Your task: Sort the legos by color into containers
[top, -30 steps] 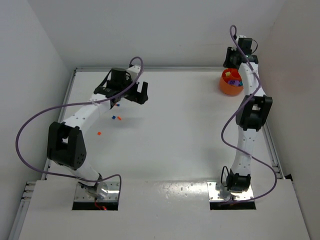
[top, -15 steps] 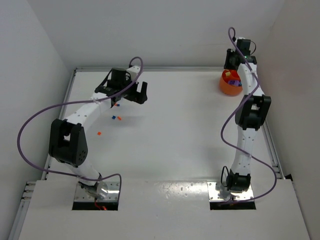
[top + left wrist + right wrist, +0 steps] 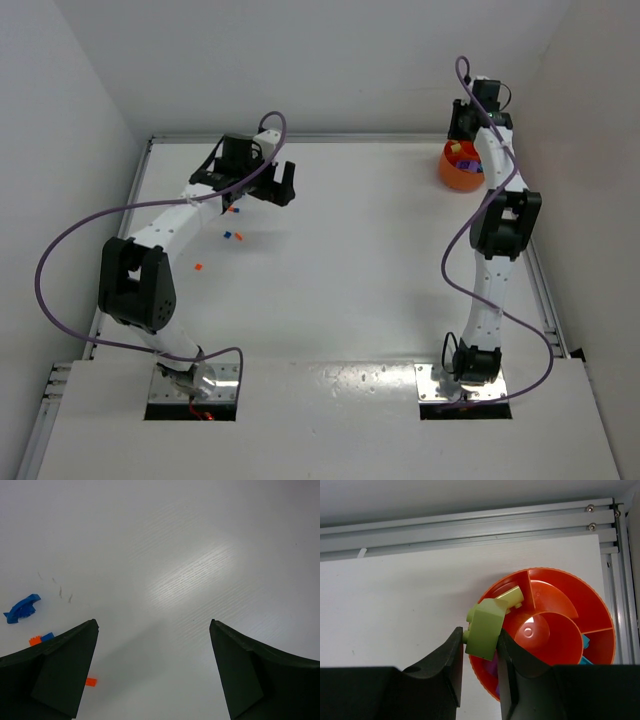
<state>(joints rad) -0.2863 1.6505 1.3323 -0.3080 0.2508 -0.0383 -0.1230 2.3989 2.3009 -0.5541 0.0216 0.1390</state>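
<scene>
In the last second the right tool point(image 3: 480, 636), clamped on the yellow-green lego point(image 3: 485, 622), has edged over the rim of the orange container point(image 3: 555, 592), so release looks near. The left tool point(image 3: 154, 630) hangs wide open by loose blue and orange legos point(image 3: 22, 608) on the surface point(image 3: 200, 555).

The worktop point(image 3: 360, 250) is plain white. The bowl point(image 3: 570, 587) is bright orange, with blue and purple bits point(image 3: 585, 641) inside. The brick point(image 3: 484, 627) between the black jaws is pale yellow-green. One loose lego point(image 3: 22, 608) is blue, a smaller lego point(image 3: 90, 682) orange-red. The arms point(image 3: 175, 225) are white with black joints, their cables point(image 3: 45, 262) purple.
</scene>
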